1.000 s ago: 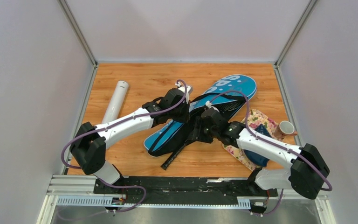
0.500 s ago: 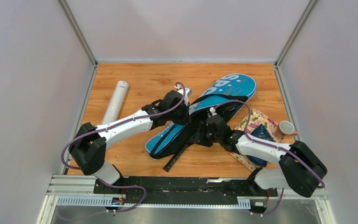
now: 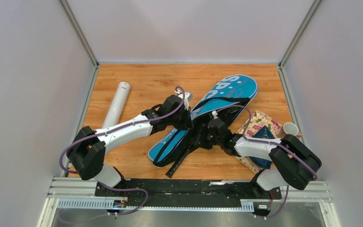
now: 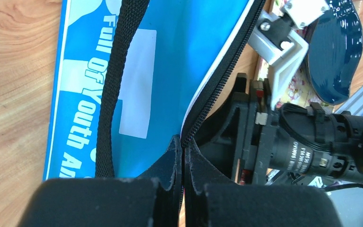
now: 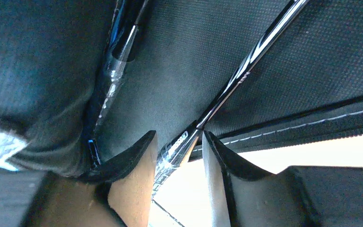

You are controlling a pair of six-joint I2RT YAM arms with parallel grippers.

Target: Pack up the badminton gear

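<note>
Overhead, we are logging the blue cover (image 3: pixel 231 87) lying diagonally across the middle of the wooden table (image 3: pixel 142 80); a racket handle (image 3: pixel 176 165) is poking out of its near end; the white tube (image 3: pixel 116 104) is lying well apart on the left.

Left wrist: the left gripper (image 4: pixel 183 143) is pinching the cover's zip edge (image 4: pixel 217 90), fingers together.

Right wrist: the right gripper (image 5: pixel 177 147) is straddling a racket shaft (image 5: pixel 246 59) inside the cover; a second shaft (image 5: pixel 120 47) is lying beside it; we cannot tell whether the fingers are pressing the shaft.
</note>
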